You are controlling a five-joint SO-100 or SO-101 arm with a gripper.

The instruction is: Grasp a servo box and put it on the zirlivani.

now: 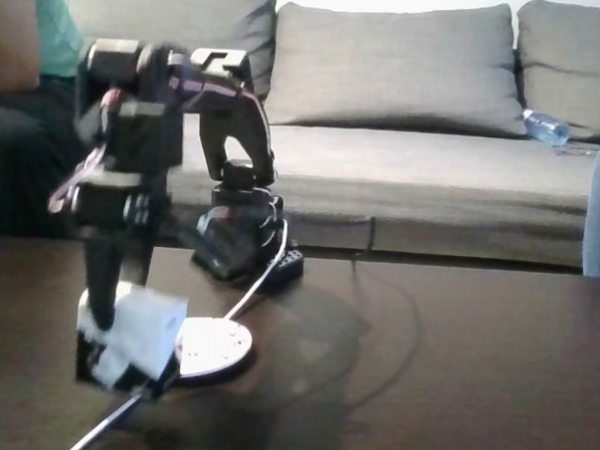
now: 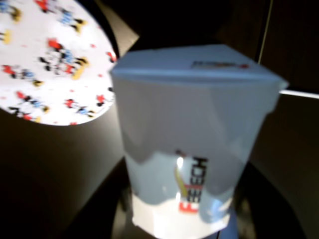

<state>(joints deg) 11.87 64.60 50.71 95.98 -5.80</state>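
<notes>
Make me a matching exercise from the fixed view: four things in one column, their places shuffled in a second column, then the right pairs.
Things:
1. servo box
2. zirlivani
3. water bottle
4. gripper

Places:
A. lying on the sofa seat, far right
B. flat on the dark table, just right of the box
C. closed around the box
D. at the table's left, in the gripper

Pairs: 1-D, 2-B, 3-A, 4-C

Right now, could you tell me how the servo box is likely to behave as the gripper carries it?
The servo box looks like thin cardboard, so it is probably light and could dent under a hard squeeze. Its flat faces suggest it won't roll. The glossy sheen on its printed side hints it may slip. In the fixed view it sits tilted beside the zirlivani, so it might twist.
</notes>
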